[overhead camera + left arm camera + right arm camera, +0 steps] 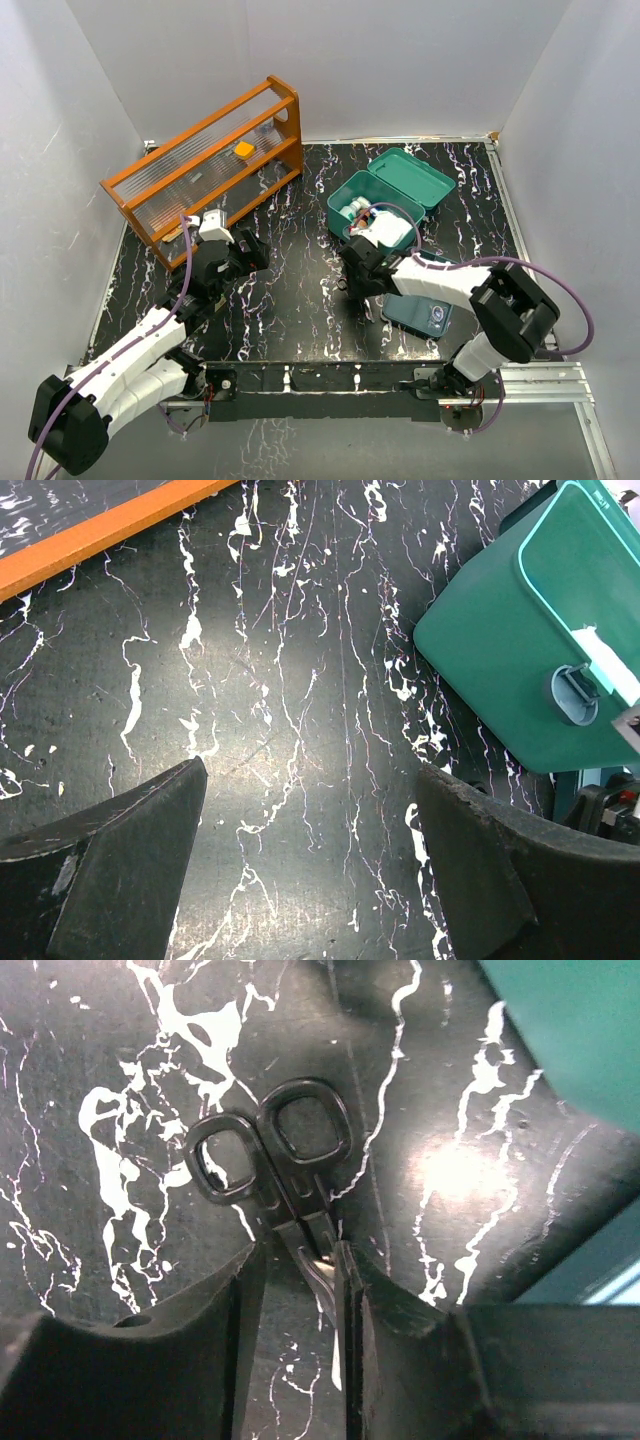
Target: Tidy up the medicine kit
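Note:
The teal medicine kit (352,200) stands open at the back right, its lid (412,178) laid back and white items inside. In the left wrist view the medicine kit (500,650) shows its latch side. Black-handled scissors (290,1160) lie flat on the dark marbled table. My right gripper (297,1245) is down over them in front of the kit, jaws narrow and straddling the blades. The right finger (370,1300) touches the blade, while a gap shows on the left side. My left gripper (310,770) hovers open over bare table, left of the kit.
An orange wooden rack (210,160) with clear shelves stands at the back left. A blue-grey tray (425,310) lies under my right forearm (440,280). White walls enclose the table on three sides.

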Action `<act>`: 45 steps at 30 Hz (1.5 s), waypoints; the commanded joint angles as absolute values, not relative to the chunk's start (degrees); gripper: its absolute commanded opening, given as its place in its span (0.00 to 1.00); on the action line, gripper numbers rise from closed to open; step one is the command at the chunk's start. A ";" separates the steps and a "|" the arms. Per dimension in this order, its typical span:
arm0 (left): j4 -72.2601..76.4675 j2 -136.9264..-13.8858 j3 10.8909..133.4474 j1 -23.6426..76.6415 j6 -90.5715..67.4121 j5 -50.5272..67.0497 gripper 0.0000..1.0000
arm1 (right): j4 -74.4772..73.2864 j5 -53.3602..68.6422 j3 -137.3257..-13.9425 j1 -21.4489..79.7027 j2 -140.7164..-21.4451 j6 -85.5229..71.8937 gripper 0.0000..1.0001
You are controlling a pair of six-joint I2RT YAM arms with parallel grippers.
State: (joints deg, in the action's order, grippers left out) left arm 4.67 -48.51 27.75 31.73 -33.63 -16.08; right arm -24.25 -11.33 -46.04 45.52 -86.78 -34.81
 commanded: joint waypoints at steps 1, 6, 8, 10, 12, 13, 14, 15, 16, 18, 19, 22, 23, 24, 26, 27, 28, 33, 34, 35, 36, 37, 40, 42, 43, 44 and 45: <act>5.27 -48.50 30.13 31.81 -33.20 -16.27 0.85 | -27.50 -9.64 -49.35 45.62 -90.43 -34.74 0.31; 5.11 -48.61 30.22 31.80 -33.09 -16.56 0.85 | -31.88 -13.14 -51.79 45.87 -93.24 -32.49 0.34; 5.07 -48.52 30.14 31.82 -33.13 -16.61 0.85 | -33.99 -13.66 -52.53 45.99 -94.41 -31.78 0.37; 5.22 -48.45 29.97 31.80 -33.10 -16.63 0.85 | -36.32 -14.74 -53.33 46.22 -95.45 -31.85 0.38; 5.44 -48.58 29.90 31.75 -33.22 -16.61 0.85 | -38.36 -16.67 -54.33 46.40 -96.38 -32.49 0.38; 5.45 -48.67 29.96 31.80 -33.22 -16.58 0.85 | -38.96 -17.56 -54.69 46.56 -96.63 -32.79 0.38; 5.52 -48.81 29.95 31.78 -33.18 -16.53 0.85 | -39.13 -17.90 -55.01 46.55 -96.67 -32.86 0.38; 5.53 -48.90 29.96 31.79 -33.16 -16.45 0.85 | -38.96 -17.71 -55.11 46.52 -96.58 -32.87 0.37; 5.56 -49.08 29.97 31.81 -33.16 -16.37 0.85 | -38.61 -17.25 -55.22 46.60 -96.46 -32.91 0.37; 5.46 -49.13 30.06 31.81 -33.20 -16.39 0.85 | -37.69 -14.91 -55.20 46.53 -96.63 -32.64 0.33; 5.37 -48.99 30.10 31.80 -33.18 -16.49 0.85 | -37.18 -13.47 -55.06 46.58 -96.81 -32.47 0.30; 5.23 -48.59 29.91 31.76 -33.16 -16.70 0.85 | -36.75 -10.72 -55.16 46.38 -97.99 -32.82 0.24; 5.30 -48.45 29.74 31.73 -33.28 -16.70 0.85 | -37.14 -10.88 -55.56 46.33 -98.68 -33.13 0.23; 5.35 -48.43 29.71 31.76 -33.23 -16.70 0.85 | -37.41 -11.36 -56.11 46.32 -99.28 -33.45 0.22; 5.45 -48.46 29.71 31.76 -33.27 -16.72 0.85 | -37.61 -12.73 -56.77 46.40 -99.40 -33.66 0.22; 5.46 -48.57 29.71 31.77 -33.28 -16.71 0.85 | -37.50 -13.33 -57.04 46.38 -99.40 -33.66 0.22; 5.37 -48.60 29.78 31.80 -33.30 -16.72 0.85 | -37.38 -13.67 -57.33 46.40 -99.40 -33.48 0.21; 5.19 -48.56 29.82 31.81 -33.27 -16.98 0.85 | -37.75 -14.08 -58.67 46.47 -98.32 -33.54 0.21; 5.19 -48.53 29.80 31.80 -33.26 -16.98 0.85 | -38.01 -14.22 -58.83 46.49 -97.82 -33.83 0.21; 5.21 -48.51 29.75 31.76 -33.29 -16.96 0.85 | -38.15 -14.24 -58.88 46.50 -97.27 -33.98 0.21; 5.25 -48.51 29.68 31.79 -33.34 -16.96 0.85 | -38.10 -14.24 -58.82 46.45 -96.51 -34.20 0.21; 5.35 -48.50 29.64 31.78 -33.37 -16.90 0.85 | -38.00 -14.21 -58.61 46.52 -95.70 -34.27 0.21; 5.53 -48.72 29.69 31.76 -33.37 -16.75 0.85 | -36.94 -13.69 -57.55 46.55 -93.26 -33.98 0.21; 5.67 -48.86 29.71 31.79 -33.35 -16.63 0.85 | -36.32 -13.21 -56.51 46.58 -92.02 -33.80 0.22; 5.71 -48.90 29.71 31.74 -33.47 -16.58 0.85 | -36.22 -13.20 -56.11 46.54 -91.67 -33.83 0.22; 5.71 -48.90 29.70 31.76 -33.43 -16.53 0.85 | -36.28 -13.25 -55.75 46.52 -91.35 -33.90 0.22; 5.71 -48.95 29.71 31.81 -33.47 -16.58 0.85 | -36.22 -13.23 -55.43 46.57 -91.11 -34.00 0.22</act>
State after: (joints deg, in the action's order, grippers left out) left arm 4.67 -49.15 27.77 31.73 -33.65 -16.08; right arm -37.01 -13.21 -56.53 46.50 -94.45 -33.28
